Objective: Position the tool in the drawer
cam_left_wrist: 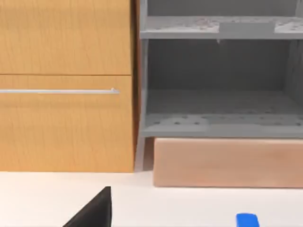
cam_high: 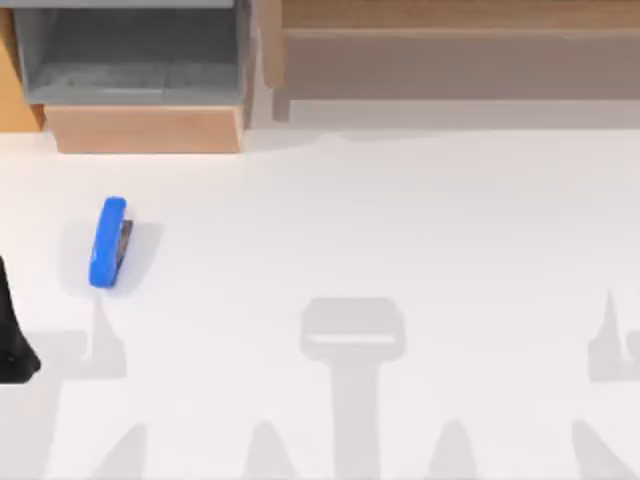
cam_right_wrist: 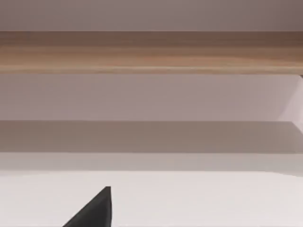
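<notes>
A blue stapler (cam_high: 109, 242) lies on the white desk (cam_high: 400, 230) toward its left side, long axis running roughly front to back, its dark metal underside turned to the right. It sits in front of an open grey shelf unit, well apart from the unit's tan front panel (cam_high: 145, 128), with bare desk between them.

A dark part of the left arm (cam_high: 12, 340) shows at the desk's left edge, nearer the front than the stapler and apart from it. Whether the left gripper is open or closed cannot be told. In the left wrist view, a blue tip of the stapler (cam_left_wrist: 247, 220) peeks in at the frame's edge, on the desk in front of the panel (cam_left_wrist: 227, 163), beyond which the shelf unit's grey compartments stand open. A wooden cabinet front (cam_left_wrist: 66, 85) with a thin metal handle (cam_left_wrist: 59, 91) stands beside the shelf unit.

A long wooden shelf (cam_high: 450, 40) runs along the back right of the desk; the right wrist view faces that shelf (cam_right_wrist: 151, 52).
</notes>
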### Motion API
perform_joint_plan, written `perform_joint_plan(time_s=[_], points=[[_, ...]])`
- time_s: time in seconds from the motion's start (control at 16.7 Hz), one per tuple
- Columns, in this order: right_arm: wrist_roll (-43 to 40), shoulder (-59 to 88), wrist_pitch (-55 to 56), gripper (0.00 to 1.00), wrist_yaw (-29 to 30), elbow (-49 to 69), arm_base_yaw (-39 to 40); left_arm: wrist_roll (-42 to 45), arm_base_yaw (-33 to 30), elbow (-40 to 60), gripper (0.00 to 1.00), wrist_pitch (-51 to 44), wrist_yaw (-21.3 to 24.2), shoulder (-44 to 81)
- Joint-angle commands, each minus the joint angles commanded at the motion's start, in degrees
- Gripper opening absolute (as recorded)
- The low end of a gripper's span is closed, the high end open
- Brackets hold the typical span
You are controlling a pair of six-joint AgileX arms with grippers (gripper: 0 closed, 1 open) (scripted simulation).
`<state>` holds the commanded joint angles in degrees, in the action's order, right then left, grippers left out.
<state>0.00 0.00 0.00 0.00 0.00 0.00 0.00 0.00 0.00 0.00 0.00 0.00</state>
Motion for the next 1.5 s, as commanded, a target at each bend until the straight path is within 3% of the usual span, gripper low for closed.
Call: perform_joint_plan(time_s=[0.24,0.54,1.5], points=[[0.0,0.0,0.0,1.0,0.0,0.0,0.0,1.1,0.1,0.7,1.0,0.8,0.6,1.7],[0.0,0.0,0.0,1.0,0.0,0.0,0.0,10.1,1.5,6.9,1.0,7.4,4.1,15.2],[0.0,0.0,0.0,1.0,0.0,0.0,0.0,68.9,17.6,47.7,1.0,50.9,20.7,99.8]])
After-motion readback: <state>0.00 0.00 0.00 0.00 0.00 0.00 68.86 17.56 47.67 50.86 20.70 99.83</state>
